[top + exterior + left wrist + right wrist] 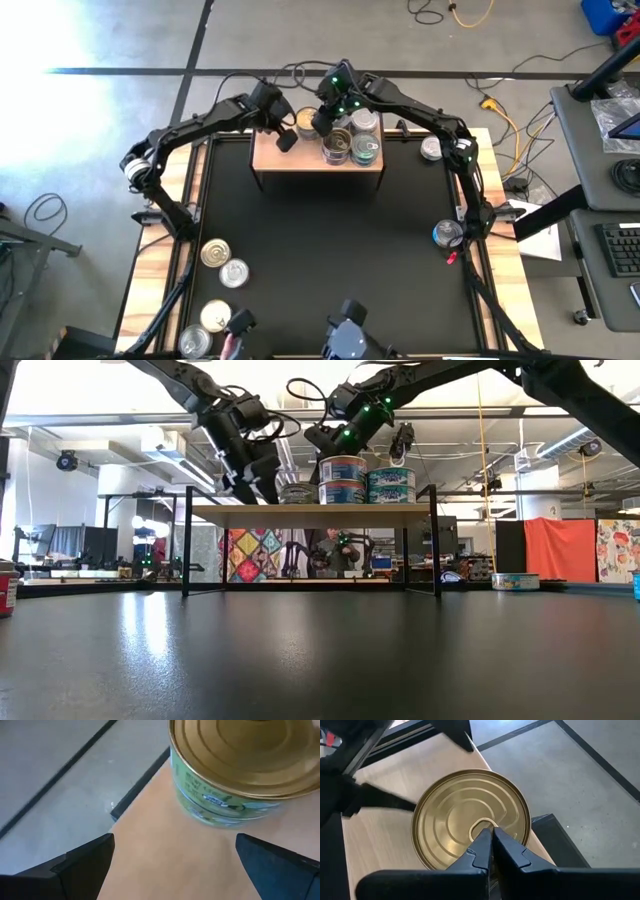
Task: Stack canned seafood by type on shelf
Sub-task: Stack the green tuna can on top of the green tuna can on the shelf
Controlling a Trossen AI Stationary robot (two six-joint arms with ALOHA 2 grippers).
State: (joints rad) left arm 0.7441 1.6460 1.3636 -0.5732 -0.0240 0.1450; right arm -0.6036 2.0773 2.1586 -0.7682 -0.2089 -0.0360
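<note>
Seen from above, a black-topped desk [330, 260] with a wooden rim holds loose tins of canned seafood. Nearest the front edge, at the left corner, four tins lie in a loose cluster [222, 270], gold and silver lids facing up. Farther back, by the right rim, one blue-labelled tin [446, 234] sits beside the right arm's base, and another silver tin [431, 149] lies near the far right corner.

At the far side of the desk stands the shelf [268, 156], a small light-wood board on dark legs. On it sit two stacks of two tins each [366, 480], side by side toward its right end, with more tins behind them, and a single gold-lidded tin [306, 122] just left of them.

Both arms reach over the shelf. The left gripper [283, 136] hangs at the shelf's left part, its fingers [80, 865] spread wide apart and holding nothing; the gold-lidded tin stands just ahead of them, not touched. The right gripper [491, 840] hovers directly over that same gold lid, its fingers pressed fully together, tips pointing at the pull ring [482, 827]. Whether the tips touch the lid cannot be told.
</note>
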